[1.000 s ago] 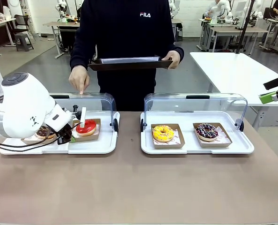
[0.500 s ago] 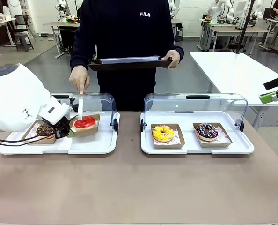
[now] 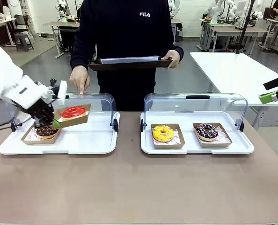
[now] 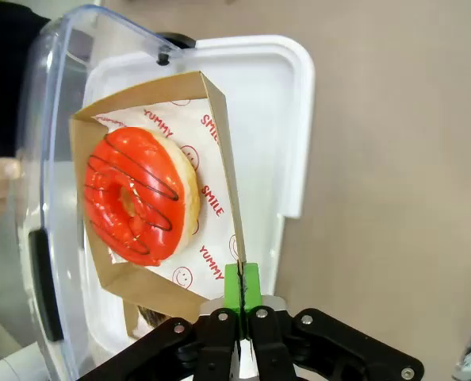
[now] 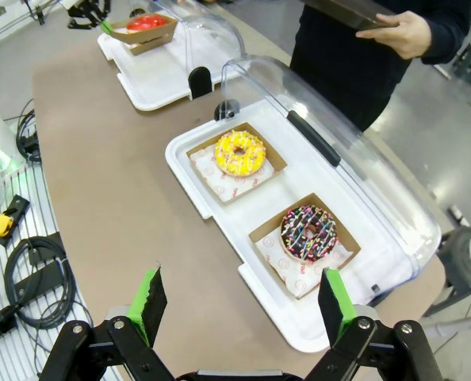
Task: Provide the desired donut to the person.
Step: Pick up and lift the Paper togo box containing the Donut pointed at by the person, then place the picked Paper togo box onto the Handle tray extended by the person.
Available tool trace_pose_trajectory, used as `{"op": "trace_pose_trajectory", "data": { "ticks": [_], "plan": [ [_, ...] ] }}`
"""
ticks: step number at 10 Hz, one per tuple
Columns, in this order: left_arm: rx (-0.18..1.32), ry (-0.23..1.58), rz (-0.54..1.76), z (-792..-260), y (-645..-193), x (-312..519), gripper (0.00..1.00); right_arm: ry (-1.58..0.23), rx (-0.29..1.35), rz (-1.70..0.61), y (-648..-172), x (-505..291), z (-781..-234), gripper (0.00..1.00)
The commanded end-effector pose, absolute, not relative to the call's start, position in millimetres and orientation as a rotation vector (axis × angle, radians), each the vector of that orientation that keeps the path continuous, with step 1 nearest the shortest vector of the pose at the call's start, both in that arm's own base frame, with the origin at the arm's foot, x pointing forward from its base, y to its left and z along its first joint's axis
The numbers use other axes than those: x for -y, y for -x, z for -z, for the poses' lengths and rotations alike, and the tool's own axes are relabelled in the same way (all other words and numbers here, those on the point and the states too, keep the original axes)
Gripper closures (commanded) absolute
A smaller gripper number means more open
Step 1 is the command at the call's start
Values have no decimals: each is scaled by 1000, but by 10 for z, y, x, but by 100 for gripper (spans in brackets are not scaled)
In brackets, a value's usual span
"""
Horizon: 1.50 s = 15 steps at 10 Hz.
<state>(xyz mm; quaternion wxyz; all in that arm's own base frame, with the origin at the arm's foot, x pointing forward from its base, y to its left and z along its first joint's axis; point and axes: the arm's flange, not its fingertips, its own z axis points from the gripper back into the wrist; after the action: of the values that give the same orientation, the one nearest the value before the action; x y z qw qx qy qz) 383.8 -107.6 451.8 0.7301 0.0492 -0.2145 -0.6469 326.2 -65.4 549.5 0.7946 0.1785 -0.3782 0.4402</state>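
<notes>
A red-glazed donut (image 3: pixel 74 111) (image 4: pixel 140 194) with dark stripes lies in a brown cardboard tray (image 3: pixel 85 120) (image 4: pixel 132 282). My left gripper (image 3: pixel 54 123) (image 4: pixel 242 290) is shut on that tray's edge and holds it tilted in the air above the left white tray (image 3: pixel 90 145). The person (image 3: pixel 125 42) stands across the table, one hand holding a dark serving tray (image 3: pixel 129 63), the other hand (image 3: pixel 79 78) pointing down at the left cover. My right gripper (image 5: pixel 242 305) hangs open high to the right of the right white tray (image 5: pixel 212 210), with its green pads (image 3: pixel 269 97) at the right edge in the front view.
A chocolate donut (image 3: pixel 46 131) sits in its cardboard tray on the left white tray. A yellow donut (image 3: pixel 163 133) (image 5: pixel 239 152) and a dark sprinkled donut (image 3: pixel 207 131) (image 5: pixel 308 233) lie on the right tray. Both clear covers (image 3: pixel 195 105) stand raised. Bare brown table in front.
My left gripper has lifted the red donut's cardboard tray off the white tray, up and to the left, tilting it. The chocolate donut is now uncovered. The right arm is still.
</notes>
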Motion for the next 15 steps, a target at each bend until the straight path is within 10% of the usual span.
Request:
{"op": "trace_pose_trajectory", "data": {
  "ticks": [1,5,15],
  "plan": [
    [395,-140,1419,-4715,-2973,880,100,-408,833,-953,-3289,653,-5493,0],
    [389,-152,1478,-5161,-2424,786,100,-408,833,-953,-3289,653,-5493,0],
    [366,-139,1476,-5470,-2775,837,100,-408,833,-953,-3289,653,-5493,0]
  ]
}}
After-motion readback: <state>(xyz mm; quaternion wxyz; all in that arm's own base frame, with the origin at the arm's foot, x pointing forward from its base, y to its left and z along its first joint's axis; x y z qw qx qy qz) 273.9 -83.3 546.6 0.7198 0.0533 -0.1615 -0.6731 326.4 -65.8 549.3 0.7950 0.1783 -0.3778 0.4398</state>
